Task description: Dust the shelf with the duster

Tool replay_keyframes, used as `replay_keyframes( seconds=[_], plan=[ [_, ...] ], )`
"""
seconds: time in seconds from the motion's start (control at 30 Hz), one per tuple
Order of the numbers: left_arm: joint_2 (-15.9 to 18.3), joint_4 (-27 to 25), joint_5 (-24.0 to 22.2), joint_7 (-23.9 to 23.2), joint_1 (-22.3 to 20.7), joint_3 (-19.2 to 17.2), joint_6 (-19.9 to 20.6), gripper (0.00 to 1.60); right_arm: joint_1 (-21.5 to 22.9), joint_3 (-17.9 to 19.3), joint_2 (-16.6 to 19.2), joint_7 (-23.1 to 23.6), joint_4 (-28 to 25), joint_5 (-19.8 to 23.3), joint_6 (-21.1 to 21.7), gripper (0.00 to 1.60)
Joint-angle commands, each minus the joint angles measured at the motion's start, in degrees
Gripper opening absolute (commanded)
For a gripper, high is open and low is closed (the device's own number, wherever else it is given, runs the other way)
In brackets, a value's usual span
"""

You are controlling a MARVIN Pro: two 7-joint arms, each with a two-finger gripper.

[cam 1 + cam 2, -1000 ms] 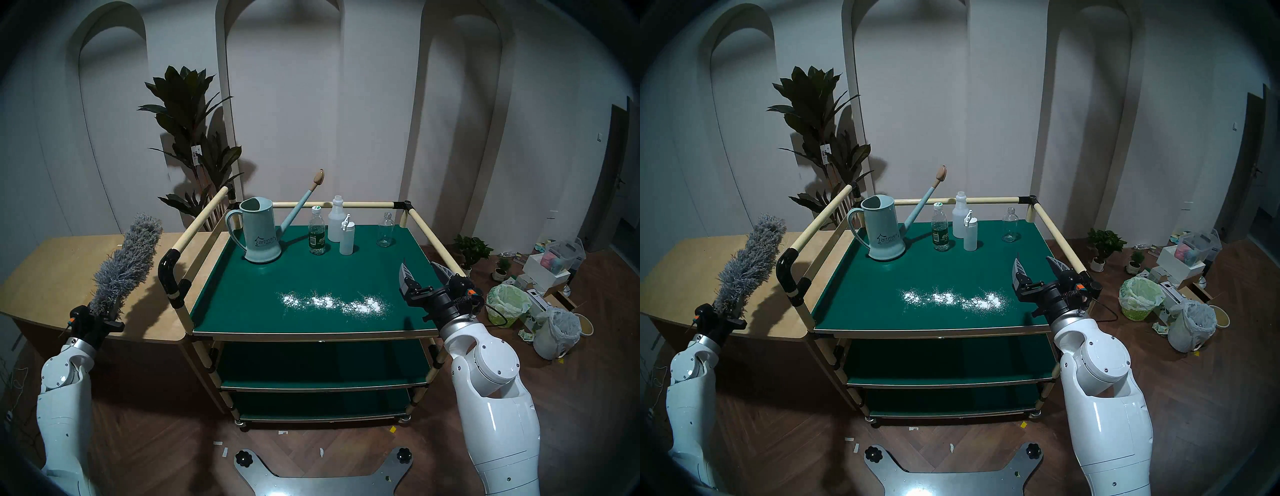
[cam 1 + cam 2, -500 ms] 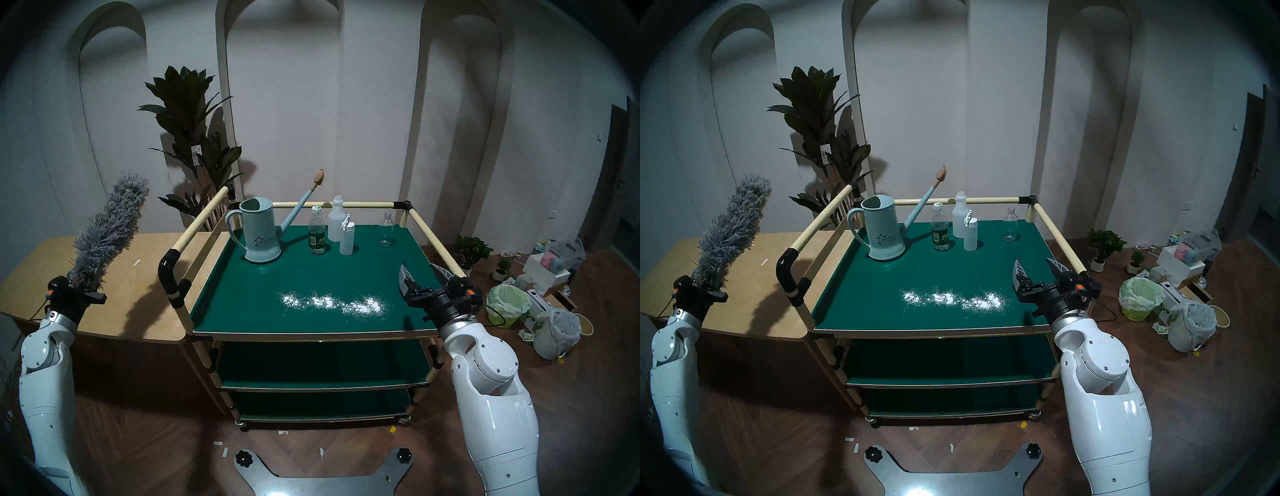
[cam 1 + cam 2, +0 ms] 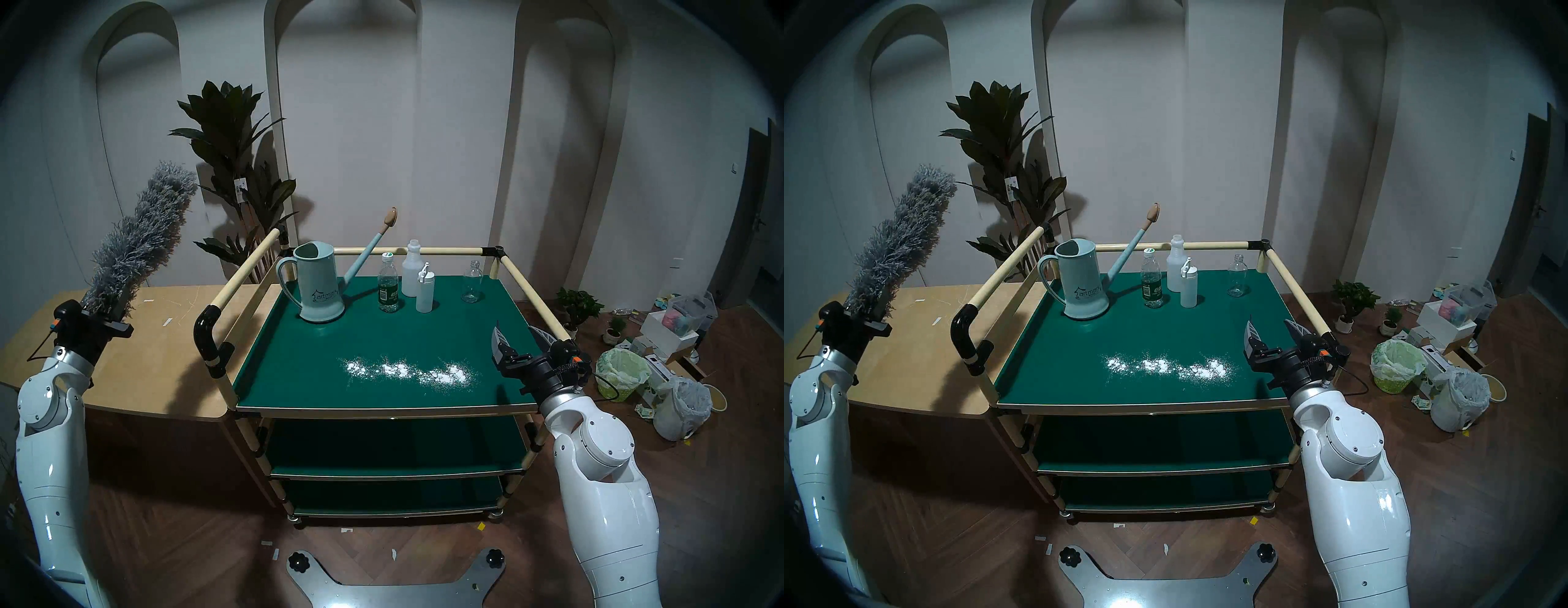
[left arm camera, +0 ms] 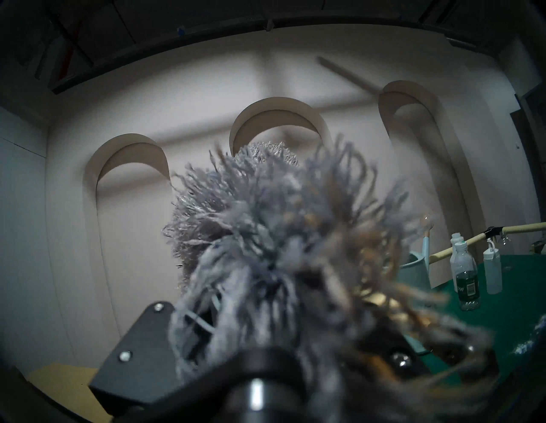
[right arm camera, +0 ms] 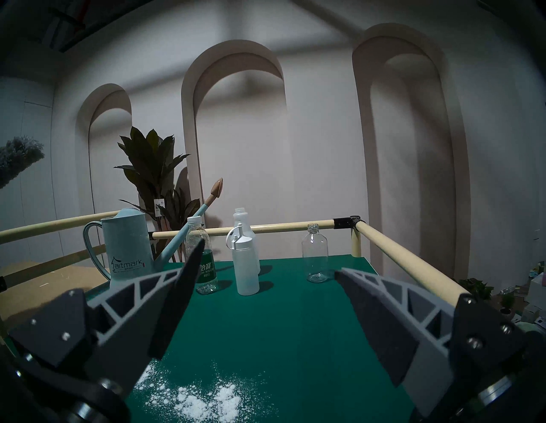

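The fluffy grey duster (image 3: pixel 140 237) (image 3: pixel 898 242) sticks up and to the right in the air, over the tan table and left of the cart. My left gripper (image 3: pixel 104 312) (image 3: pixel 866 316) is shut on its lower end; the fibres (image 4: pixel 266 221) hide the handle and most of the fingers. The shelf (image 3: pixel 297 373) (image 3: pixel 1055 373) is the green top tier, with a streak of white powder (image 3: pixel 407 371) (image 5: pixel 201 404) near its front right. My right gripper (image 3: pixel 517 333) (image 5: pixel 270 265) hovers open and empty over the shelf's right edge, just right of the powder.
At the back of the shelf stand a pale blue watering can (image 3: pixel 318 284), a water bottle (image 3: pixel 388 284), two white bottles (image 3: pixel 413 271), and a clear glass bottle (image 3: pixel 471 282). Cream rails (image 3: pixel 242 276) run along three sides. Tan table (image 3: pixel 140 361) on the left; bins (image 3: pixel 621 373) on the floor to the right.
My left arm has lifted the duster higher, first drifting left, and its tip now stands well above the table. The right gripper has barely shifted.
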Motion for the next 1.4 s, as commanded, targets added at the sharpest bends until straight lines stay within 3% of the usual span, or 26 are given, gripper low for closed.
replay_keyframes(
  seconds=[0.0, 0.57, 0.97, 1.37],
  plan=[
    [-1.1, -7.1, -1.9, 0.1, 0.1, 1.2, 4.1, 0.0, 1.7, 0.7, 0.2, -0.5, 0.5, 0.0, -0.3, 1.6],
    [-5.3, -19.0, -6.0, 2.0, -0.1, 8.2, 14.8, 0.0, 4.4, 1.3, 0.2, -1.9, 3.0, 0.0, -0.5, 1.6],
    [-10.2, -28.3, -8.1, 6.3, 6.1, 14.1, 26.5, 0.0, 11.0, 1.9, 1.2, -2.5, 3.0, 0.5, -1.3, 1.6],
    [-13.5, -35.1, -8.8, 11.8, 11.1, 17.1, 35.1, 0.0, 17.7, 2.3, 3.0, -2.9, 4.8, 0.5, -1.5, 1.6]
  ],
)
